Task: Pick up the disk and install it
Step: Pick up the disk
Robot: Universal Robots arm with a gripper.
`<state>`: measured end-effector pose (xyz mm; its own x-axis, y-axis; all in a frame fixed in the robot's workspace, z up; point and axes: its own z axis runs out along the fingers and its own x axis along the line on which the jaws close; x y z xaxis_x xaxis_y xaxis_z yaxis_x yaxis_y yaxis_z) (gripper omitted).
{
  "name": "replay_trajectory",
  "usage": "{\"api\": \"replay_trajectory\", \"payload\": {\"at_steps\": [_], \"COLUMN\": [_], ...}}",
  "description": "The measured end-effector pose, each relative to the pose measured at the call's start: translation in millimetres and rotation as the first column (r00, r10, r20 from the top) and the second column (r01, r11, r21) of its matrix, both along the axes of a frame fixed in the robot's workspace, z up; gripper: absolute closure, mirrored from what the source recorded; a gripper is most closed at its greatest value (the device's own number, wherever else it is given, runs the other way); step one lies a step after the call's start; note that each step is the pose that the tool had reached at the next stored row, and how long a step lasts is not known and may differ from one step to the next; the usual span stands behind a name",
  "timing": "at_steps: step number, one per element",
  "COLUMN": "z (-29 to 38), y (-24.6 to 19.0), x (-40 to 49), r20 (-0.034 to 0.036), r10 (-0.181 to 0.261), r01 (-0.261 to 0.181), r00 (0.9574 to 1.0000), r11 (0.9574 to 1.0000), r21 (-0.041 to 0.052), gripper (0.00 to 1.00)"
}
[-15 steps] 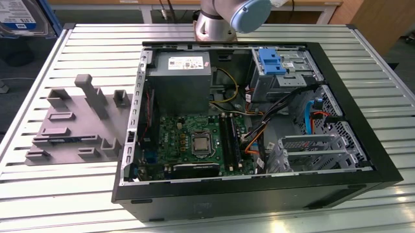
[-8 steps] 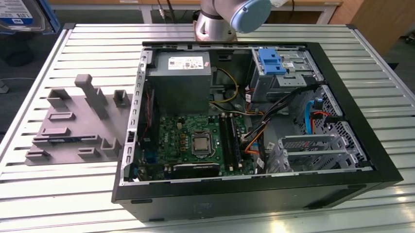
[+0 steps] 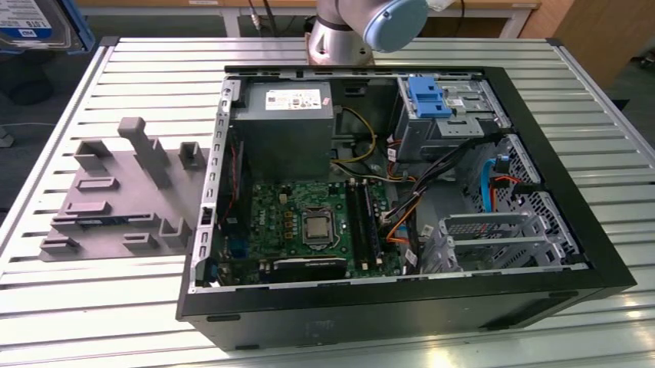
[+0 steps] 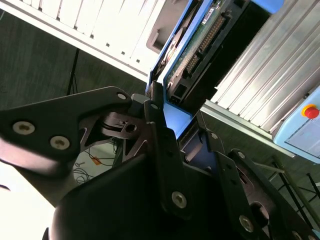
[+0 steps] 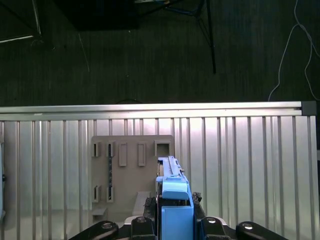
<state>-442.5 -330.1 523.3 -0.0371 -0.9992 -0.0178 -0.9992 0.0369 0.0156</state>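
Note:
My gripper [image 5: 174,222] is shut on the disk [image 5: 174,197], which stands edge-on between the black fingers [image 5: 142,225] in its blue carrier. In the second wrist view the gripper [image 4: 175,135] clamps the carrier's blue frame, and the disk [image 4: 200,40] shows its green circuit board and connectors. At the top corner on the exterior view's left, the disk [image 3: 31,23] hangs high off the table, its white-and-blue label showing. In the first wrist view it sits over the grey holder plate [image 5: 131,170].
An open computer case [image 3: 573,253] lies on the slatted table [image 3: 123,307], with a grey power-supply box [image 3: 284,115], motherboard [image 3: 307,222], upright blue bracket [image 3: 424,96] and metal drive cage [image 3: 492,238]. The grey holder plate [image 3: 113,192] lies beside it.

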Motion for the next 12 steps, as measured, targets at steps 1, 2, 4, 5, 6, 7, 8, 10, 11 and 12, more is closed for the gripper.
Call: {"api": "replay_trajectory", "payload": {"at_steps": [1, 2, 4, 5, 6, 7, 8, 10, 11, 12], "z": [0.0, 0.0, 0.0, 0.0, 0.0, 0.0, 0.0, 0.0, 0.0, 0.0], "y": [0.0, 0.0, 0.1, 0.0, 0.0, 0.0, 0.0, 0.0, 0.0, 0.0], "x": [0.0, 0.0, 0.5, 0.9, 1.2, 1.5, 1.8, 2.6, 3.0, 3.4], "r20": [0.0, 0.0, -0.0001, -0.0001, -0.0001, 0.0, -0.0001, 0.0, -0.0001, 0.0], "r10": [0.0, 0.0, 0.0, 0.0, 0.0, 0.0, 0.0, 0.0, 0.0, 0.0], "r01": [0.0, 0.0, 0.0, 0.0, 0.0, 0.0, 0.0, 0.0, 0.0, 0.0], "r00": [1.0, 1.0, 1.0, 1.0, 1.0, 1.0, 1.0, 1.0, 1.0, 1.0], "r11": [1.0, 1.0, 1.0, 1.0, 1.0, 1.0, 1.0, 1.0, 1.0, 1.0], "r21": [0.0, 0.0, -0.0001, 0.0, 0.0, 0.0, 0.0, 0.0, 0.0, 0.0], "gripper": [0.64, 0.64, 0.64, 0.64, 0.64, 0.64, 0.64, 0.64, 0.64, 0.64]}}
